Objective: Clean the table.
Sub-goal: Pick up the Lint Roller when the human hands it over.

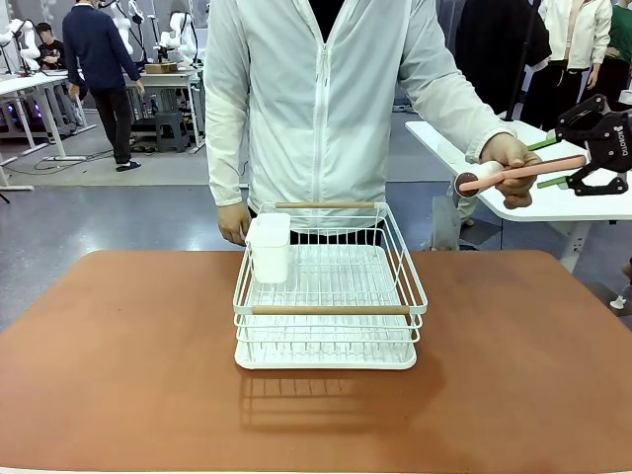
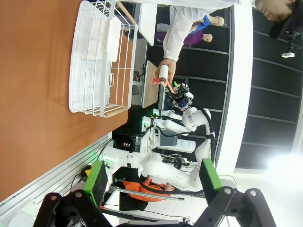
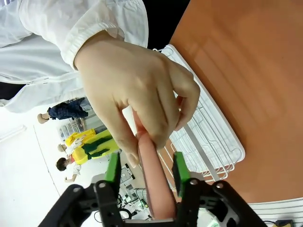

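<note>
Straight across in the front view, one reddish-brown table (image 1: pixel 118 365) carries one white wire rack (image 1: pixel 326 357) at its middle, with two wooden bars along its rim and one white cup (image 1: pixel 269 247) hung inside its far left corner. One person stands at the far side. One hand (image 1: pixel 234 223) rests at the table's far edge beside the rack. The other hand (image 1: pixel 512 163) holds one roller (image 1: pixel 474 180), white-headed and pink-handled, out over the right end, well above the table top. The right gripper (image 1: pixel 541 164) meets it there, its two green pads spread above and below the handle's free end.

Seen from the left wrist, the left gripper (image 2: pixel 152 179) has its two pads spread wide with nothing between them, off the table's near edge. The table and rack lie beyond.

Seen from the right wrist, the pink handle runs up between the two green pads. A gap shows on one side, while the other pad lies just beside the handle. The person's fingers (image 3: pixel 156 127) pinch the handle just past the pads, with the rack and table beneath.
</note>
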Robot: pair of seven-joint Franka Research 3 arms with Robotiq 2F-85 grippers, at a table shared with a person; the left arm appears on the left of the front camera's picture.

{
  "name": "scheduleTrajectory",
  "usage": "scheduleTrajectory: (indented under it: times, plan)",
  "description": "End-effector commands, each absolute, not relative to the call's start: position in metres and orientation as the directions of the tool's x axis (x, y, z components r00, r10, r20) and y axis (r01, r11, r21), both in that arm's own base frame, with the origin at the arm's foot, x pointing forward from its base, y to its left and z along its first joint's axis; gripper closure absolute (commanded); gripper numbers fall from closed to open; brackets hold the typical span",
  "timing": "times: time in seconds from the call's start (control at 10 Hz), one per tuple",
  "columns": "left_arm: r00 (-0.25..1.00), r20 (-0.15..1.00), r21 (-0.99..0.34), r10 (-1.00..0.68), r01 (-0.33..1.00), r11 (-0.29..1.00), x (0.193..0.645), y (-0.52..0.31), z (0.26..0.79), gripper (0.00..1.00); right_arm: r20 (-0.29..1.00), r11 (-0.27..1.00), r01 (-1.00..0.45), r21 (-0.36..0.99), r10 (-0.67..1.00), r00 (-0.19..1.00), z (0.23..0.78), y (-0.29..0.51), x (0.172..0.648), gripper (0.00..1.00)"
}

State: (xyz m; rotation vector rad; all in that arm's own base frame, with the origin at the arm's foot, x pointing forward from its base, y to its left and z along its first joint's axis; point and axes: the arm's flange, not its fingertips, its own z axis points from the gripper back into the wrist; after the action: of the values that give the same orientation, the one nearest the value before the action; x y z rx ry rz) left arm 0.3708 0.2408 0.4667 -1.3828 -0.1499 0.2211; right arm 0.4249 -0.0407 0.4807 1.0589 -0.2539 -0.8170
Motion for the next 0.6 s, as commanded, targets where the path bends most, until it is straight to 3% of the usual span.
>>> scheduleTrajectory:
  times: [0.0, 0.1, 0.2, 0.3, 0.5]
  plan:
    - [0.969, -0.022, -0.984, 0.246, -0.065, 0.168, 0.3681, 0.2416, 0.4677, 0.00, -0.157, 0.236, 0.444, 0.865, -0.712, 0.684, 0.4759, -0.0345, 0.4294, 0.60]
    - [0.969, -0.022, -0.984, 0.246, -0.065, 0.168, 0.3681, 0.2416, 0.4677, 0.00, -0.158, 0.234, 0.443, 0.865, -0.711, 0.685, 0.4759, -0.0350, 0.4304, 0.96]
    - [0.969, -0.022, -0.984, 0.246, -0.065, 0.168, 0.3681, 0.2416, 0.4677, 0.00, -0.155, 0.235, 0.441, 0.866, -0.711, 0.686, 0.4760, -0.0354, 0.4303, 0.80]
    - [0.969, -0.022, -0.984, 0.246, -0.065, 0.168, 0.3681, 0.2416, 0.4677, 0.00, -0.155, 0.236, 0.441, 0.866, -0.712, 0.685, 0.4763, -0.0361, 0.4303, 1.00]
    - [0.969, -0.022, -0.984, 0.246, -0.065, 0.168, 0.3681, 0.2416, 0.4677, 0.00, -0.157, 0.234, 0.439, 0.867, -0.710, 0.687, 0.4775, -0.0376, 0.4291, 1.00]
